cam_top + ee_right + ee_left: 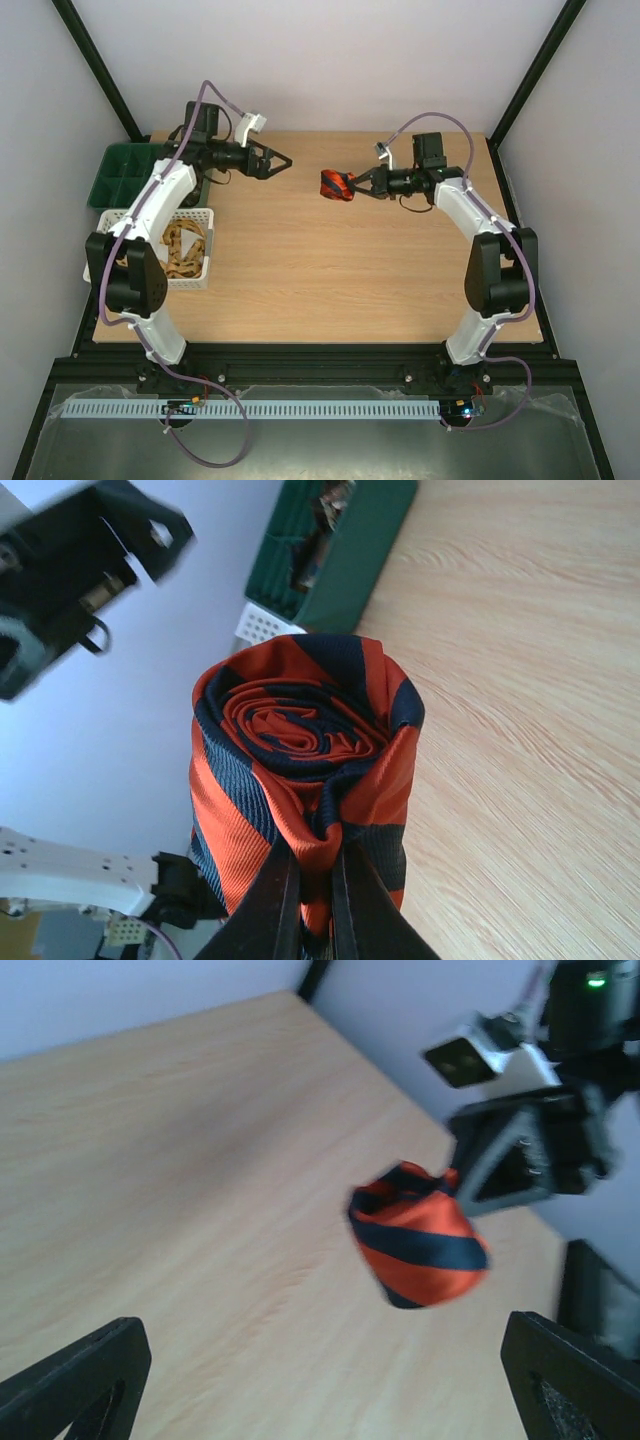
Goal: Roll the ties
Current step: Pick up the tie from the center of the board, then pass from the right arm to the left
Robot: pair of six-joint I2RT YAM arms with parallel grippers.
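Soft, light, springy — the rolled striped tie (300,770) hangs pinched in the right hand (358,186); the left hand (284,160) gapes empty. Best held across the coil — it likely unwinds otherwise.

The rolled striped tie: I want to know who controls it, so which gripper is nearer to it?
Right. The right gripper is shut on the rolled striped tie, pinching its edge. The left gripper is open and apart from it, across a gap on its left.
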